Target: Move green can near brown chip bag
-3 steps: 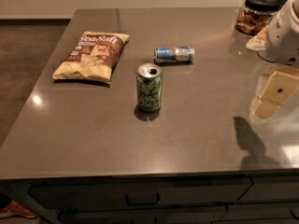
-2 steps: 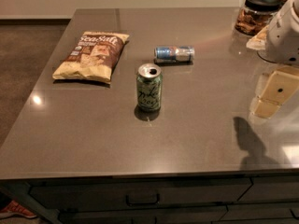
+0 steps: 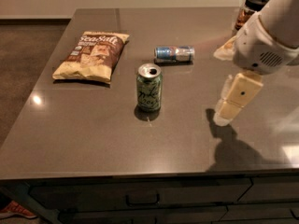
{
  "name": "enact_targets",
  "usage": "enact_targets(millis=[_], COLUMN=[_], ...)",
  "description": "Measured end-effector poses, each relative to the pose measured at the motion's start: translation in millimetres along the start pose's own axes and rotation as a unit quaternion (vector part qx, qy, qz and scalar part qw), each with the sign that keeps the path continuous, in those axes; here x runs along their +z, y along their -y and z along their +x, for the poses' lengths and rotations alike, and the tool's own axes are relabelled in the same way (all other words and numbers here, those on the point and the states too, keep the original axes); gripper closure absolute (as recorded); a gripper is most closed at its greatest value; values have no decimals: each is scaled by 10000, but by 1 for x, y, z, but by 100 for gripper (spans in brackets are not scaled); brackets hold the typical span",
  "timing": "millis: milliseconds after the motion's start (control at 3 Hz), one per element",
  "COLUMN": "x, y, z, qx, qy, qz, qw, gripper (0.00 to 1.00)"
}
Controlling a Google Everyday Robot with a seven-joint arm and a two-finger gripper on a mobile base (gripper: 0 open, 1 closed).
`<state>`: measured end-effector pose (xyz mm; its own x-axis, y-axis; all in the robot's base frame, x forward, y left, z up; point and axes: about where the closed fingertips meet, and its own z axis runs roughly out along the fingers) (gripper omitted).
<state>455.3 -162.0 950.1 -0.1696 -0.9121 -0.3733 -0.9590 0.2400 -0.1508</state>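
Observation:
The green can (image 3: 149, 87) stands upright near the middle of the dark counter (image 3: 93, 139), its silver top with the tab opening facing up. The brown chip bag (image 3: 92, 55) with "Sea Salt" lettering lies flat at the back left, about a can's height away from the green can. My gripper (image 3: 225, 115) hangs from the white arm (image 3: 266, 45) at the right, pointing down and left. It is above the counter, well to the right of the green can, and holds nothing.
A blue and silver can (image 3: 174, 53) lies on its side behind the green can. A jar with a black lid (image 3: 251, 8) stands at the back right corner. The counter's front edge runs along the bottom, with drawers (image 3: 140, 197) below.
My gripper and arm have moved left, toward the green can. The cans and the bag have not moved.

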Motion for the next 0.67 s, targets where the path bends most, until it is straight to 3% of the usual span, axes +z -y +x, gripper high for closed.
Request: enact_targets(millis=[333,667], x=[29,47], y=[2,12], z=[-28,-59], qx=[135,297], qy=[634,1244], qz=[-214,-244], qw=[9977,9915], gripper=[0,0])
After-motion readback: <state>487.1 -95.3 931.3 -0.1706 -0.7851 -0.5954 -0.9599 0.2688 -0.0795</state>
